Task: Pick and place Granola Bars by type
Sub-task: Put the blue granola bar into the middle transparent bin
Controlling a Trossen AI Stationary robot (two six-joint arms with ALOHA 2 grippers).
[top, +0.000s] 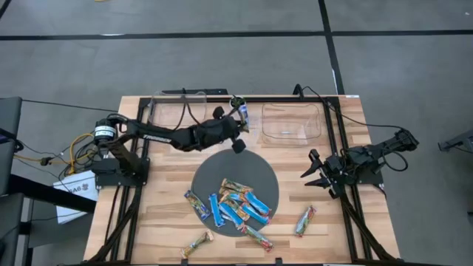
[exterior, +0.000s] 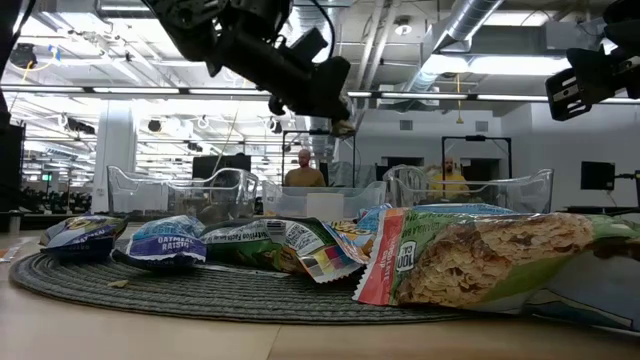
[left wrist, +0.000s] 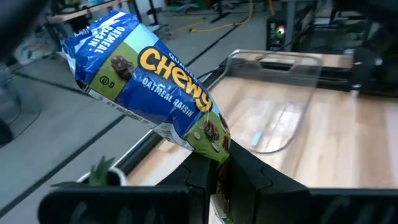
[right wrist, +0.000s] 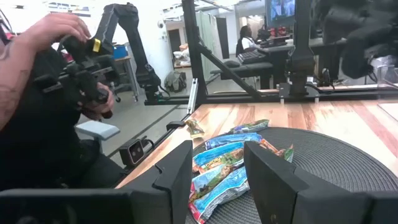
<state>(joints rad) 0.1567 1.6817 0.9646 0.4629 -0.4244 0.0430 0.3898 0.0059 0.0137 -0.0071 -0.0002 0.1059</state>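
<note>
My left gripper (left wrist: 214,163) is shut on a bright blue granola bar (left wrist: 155,81) printed "Chewy Oatmeal Raisin". In the high view the gripper (top: 240,112) is raised over the table's far side, between two clear bins. Several more bars, blue and green-tan, lie heaped (top: 238,203) on a round dark mat (top: 214,166). One bar (top: 304,220) lies on the wood to the mat's right, and another (top: 197,242) near the front edge. My right gripper (top: 314,174) waits open at the mat's right and faces the heap (right wrist: 227,158). My left gripper pinches the blue bar by one crimped end (left wrist: 214,134) between its two fingers. The rest of the wrapper sticks out beyond the fingertips, away from the wrist, tilted. The bar is lifted clear of the table (top: 242,111).
One clear bin (top: 177,111) stands at the far left and another (top: 292,122) at the far right, both on the wooden table (top: 355,236). A black frame rail runs along the far edge. Beyond the table's front edge, a person's hands (right wrist: 74,56) hold control handles.
</note>
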